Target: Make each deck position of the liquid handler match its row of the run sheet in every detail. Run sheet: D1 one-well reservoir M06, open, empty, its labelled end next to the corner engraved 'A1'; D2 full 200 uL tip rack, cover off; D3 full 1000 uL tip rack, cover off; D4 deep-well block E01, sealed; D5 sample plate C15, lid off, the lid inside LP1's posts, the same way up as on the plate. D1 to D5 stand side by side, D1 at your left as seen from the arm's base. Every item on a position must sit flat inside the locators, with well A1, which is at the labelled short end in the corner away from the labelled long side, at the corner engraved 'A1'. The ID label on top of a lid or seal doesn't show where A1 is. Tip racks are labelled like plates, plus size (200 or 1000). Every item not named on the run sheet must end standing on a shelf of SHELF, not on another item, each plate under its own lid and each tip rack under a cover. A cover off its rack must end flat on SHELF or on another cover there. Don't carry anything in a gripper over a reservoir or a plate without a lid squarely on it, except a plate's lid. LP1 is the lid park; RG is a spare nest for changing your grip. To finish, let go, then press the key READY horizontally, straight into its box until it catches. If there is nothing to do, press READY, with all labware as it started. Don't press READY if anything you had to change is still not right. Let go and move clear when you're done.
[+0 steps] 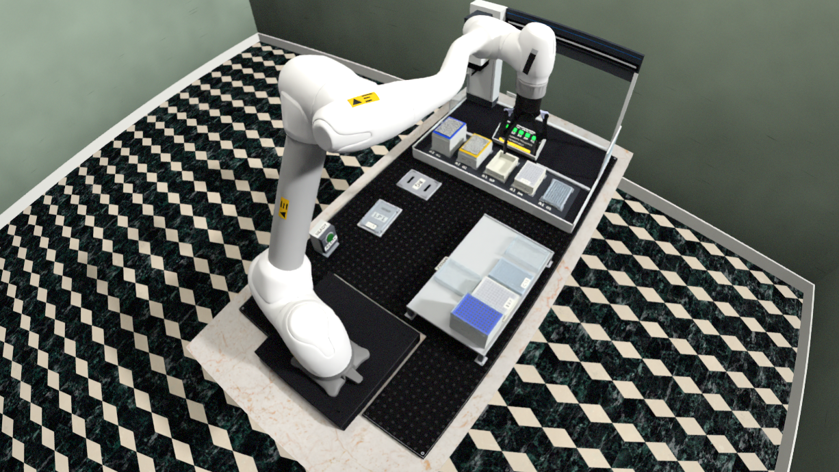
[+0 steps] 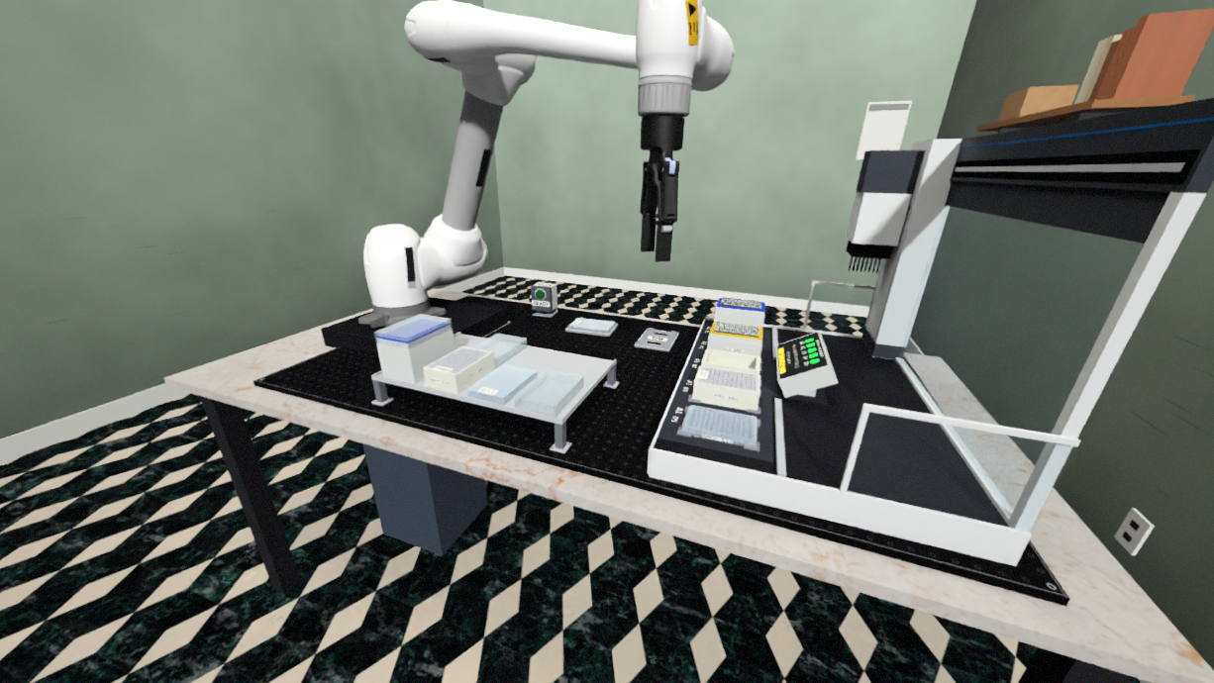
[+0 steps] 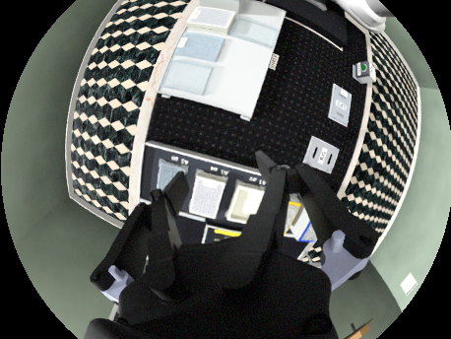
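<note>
My gripper (image 1: 522, 131) is open and empty. It hangs high above the liquid handler's deck, over the panel with green lights (image 2: 802, 360), and shows edge-on in the exterior view (image 2: 660, 242). Five items stand in the deck row. From the left as seen from the base they are a blue-rimmed tip rack (image 1: 449, 133), a yellow-rimmed tip rack (image 1: 475, 148), an open empty reservoir (image 1: 500, 165), a white block (image 1: 530, 176) and a clear plate (image 1: 556, 193). In the wrist view the fingers frame this row from above.
SHELF (image 1: 483, 275) holds a blue-covered tip rack (image 1: 476, 312), a white plate (image 1: 495, 293), a bluish plate (image 1: 512, 275) and clear lids. LP1 (image 1: 380, 217), RG (image 1: 415, 181) and the READY key (image 1: 326, 238) lie between base and deck. The handler's gantry (image 2: 883, 220) stands behind the row.
</note>
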Controlling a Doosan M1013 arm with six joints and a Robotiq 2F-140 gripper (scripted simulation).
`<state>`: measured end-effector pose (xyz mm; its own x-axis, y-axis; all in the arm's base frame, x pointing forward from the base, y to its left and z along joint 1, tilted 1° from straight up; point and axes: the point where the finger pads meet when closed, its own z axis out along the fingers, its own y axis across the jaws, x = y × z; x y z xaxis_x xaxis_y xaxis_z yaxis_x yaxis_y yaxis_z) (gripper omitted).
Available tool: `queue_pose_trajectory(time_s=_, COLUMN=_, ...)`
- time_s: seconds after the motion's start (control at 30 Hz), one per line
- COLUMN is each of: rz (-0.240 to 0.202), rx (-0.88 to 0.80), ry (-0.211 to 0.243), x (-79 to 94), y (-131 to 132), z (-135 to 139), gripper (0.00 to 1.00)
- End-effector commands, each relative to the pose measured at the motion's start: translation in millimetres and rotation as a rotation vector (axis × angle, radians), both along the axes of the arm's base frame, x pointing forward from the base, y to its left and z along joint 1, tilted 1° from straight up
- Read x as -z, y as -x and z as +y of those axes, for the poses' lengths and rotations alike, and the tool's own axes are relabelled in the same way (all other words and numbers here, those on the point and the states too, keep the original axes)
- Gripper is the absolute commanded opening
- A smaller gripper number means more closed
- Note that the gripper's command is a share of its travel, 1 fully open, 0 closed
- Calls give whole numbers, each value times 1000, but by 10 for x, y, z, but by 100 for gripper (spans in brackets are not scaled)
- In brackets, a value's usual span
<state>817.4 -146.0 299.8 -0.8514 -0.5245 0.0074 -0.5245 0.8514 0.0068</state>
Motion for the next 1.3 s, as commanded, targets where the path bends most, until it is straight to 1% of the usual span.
queue_pose_trajectory(time_s=0.0, rz=-2, rx=-9, ry=1, x=-13, y=-2, z=100, gripper=66)
queue_pose_trajectory(time_s=0.23, rz=-2, rx=-149, ry=-1, x=-13, y=-6, z=451, gripper=66)
queue_pose_trajectory(time_s=0.3, rz=-2, rx=-149, ry=-1, x=-13, y=-6, z=451, gripper=66)
queue_pose_trajectory(time_s=0.37, rz=-2, rx=-189, ry=-1, x=-13, y=-7, z=533, gripper=66)
queue_pose_trajectory(time_s=0.8, rz=-2, rx=-449, ry=-4, x=-13, y=-7, z=532, gripper=66)
queue_pose_trajectory(time_s=0.87, rz=-2, rx=-449, ry=-4, x=-13, y=-7, z=532, gripper=66)
queue_pose_trajectory(time_s=1.27, rz=-3, rx=-689, ry=-6, x=-13, y=-7, z=532, gripper=66)
